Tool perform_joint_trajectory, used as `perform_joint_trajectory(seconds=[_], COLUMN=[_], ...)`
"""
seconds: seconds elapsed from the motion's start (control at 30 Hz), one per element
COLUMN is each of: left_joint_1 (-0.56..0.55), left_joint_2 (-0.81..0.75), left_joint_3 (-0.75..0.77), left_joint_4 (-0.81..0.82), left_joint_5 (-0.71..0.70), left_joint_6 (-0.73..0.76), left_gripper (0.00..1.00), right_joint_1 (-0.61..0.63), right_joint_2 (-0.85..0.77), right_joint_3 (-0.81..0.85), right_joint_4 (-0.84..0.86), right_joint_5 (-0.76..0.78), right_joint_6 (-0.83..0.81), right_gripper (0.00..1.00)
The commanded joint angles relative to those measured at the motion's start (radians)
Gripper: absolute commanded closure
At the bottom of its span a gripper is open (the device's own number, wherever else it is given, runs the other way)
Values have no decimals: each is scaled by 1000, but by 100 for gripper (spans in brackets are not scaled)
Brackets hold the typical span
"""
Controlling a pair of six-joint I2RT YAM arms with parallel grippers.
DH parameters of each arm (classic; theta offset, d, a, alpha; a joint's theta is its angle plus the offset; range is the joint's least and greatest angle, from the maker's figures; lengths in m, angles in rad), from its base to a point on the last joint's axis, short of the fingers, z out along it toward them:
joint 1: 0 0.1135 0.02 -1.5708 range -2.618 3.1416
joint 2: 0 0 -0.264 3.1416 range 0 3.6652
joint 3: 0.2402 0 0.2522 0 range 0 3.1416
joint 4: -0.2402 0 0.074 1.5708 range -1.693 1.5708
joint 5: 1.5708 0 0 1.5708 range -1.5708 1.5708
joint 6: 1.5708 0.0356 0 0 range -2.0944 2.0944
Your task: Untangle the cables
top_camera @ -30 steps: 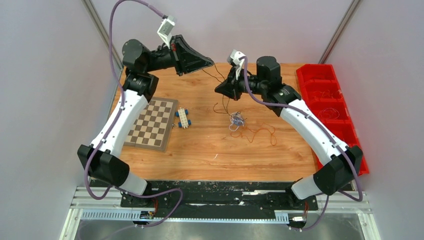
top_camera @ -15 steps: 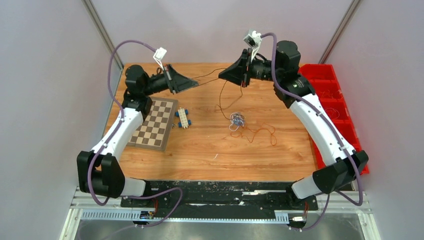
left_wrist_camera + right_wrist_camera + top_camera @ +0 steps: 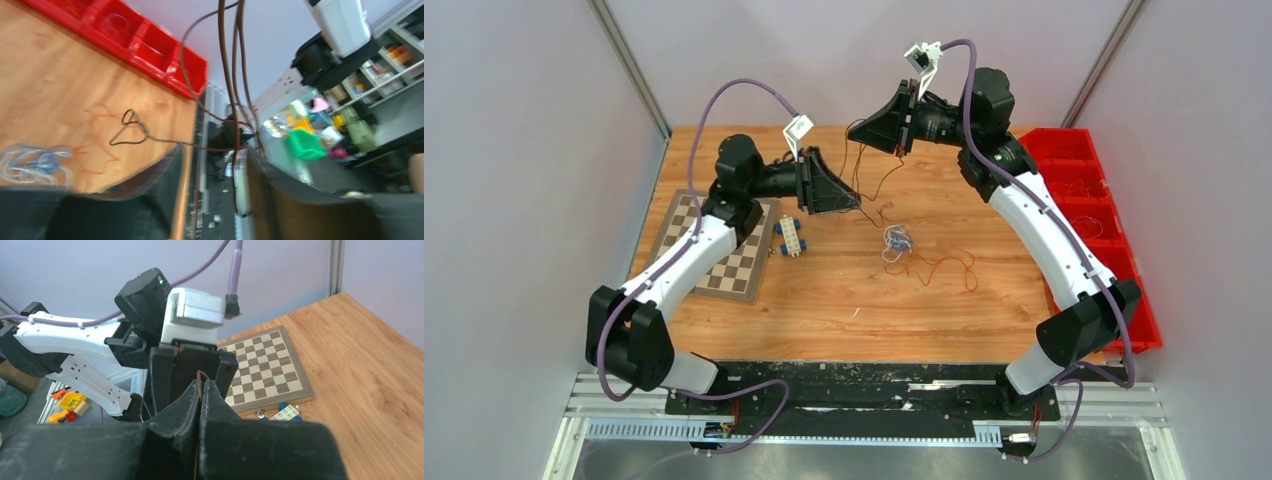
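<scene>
The cables lie mid-table: a small white and bluish knot and a loose orange-red strand beside it. A dark brown cable hangs in loops from my right gripper, which is raised at the back of the table and shut on it; a bit of its loop sticks out past the tips. My left gripper sits lower, just left of the knot, with its jaws apart. In the left wrist view the brown strands cross in front of its open fingertips, with the bluish knot on the wood below.
A chessboard lies at the left under my left arm, with blue and white toy blocks beside it. A row of red bins holding thin wires lines the right edge. Grey walls close in the back and sides.
My left arm swung from the back left toward the table's middle and its jaws opened. My right gripper stayed raised with the brown cable, moving higher.
</scene>
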State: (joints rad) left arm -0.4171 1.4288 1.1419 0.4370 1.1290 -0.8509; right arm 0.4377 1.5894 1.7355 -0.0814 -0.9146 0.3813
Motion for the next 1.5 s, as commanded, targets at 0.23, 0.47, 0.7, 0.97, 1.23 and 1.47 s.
perform_joint_trajectory(seconds=[0.23, 0.47, 0.7, 0.97, 1.23, 1.47], left_joint_1=[308, 286, 122, 10, -65, -66], left_joint_2=[-182, -156, -71, 23, 42, 8], left_joint_3=[171, 224, 320, 315, 229, 208], left_joint_4=[-738, -651, -648, -692, -601, -610], left_joint_5=[46, -9, -79, -6, -34, -116], left_joint_6=[814, 807, 938, 949, 948, 977], left_gripper=[0, 0, 0, 0, 10, 87], right_joint_1=[0, 2, 20, 46, 51, 36], right_joint_2=[-52, -21, -10, 3, 30, -8], right_joint_3=[-17, -4, 2, 34, 107, 59], right_joint_4=[-16, -28, -66, -82, -56, -56], right_joint_5=[15, 6, -8, 5, 54, 58], right_joint_6=[-56, -71, -107, -119, -58, -42], right_gripper=[100, 100, 100, 100, 100, 100])
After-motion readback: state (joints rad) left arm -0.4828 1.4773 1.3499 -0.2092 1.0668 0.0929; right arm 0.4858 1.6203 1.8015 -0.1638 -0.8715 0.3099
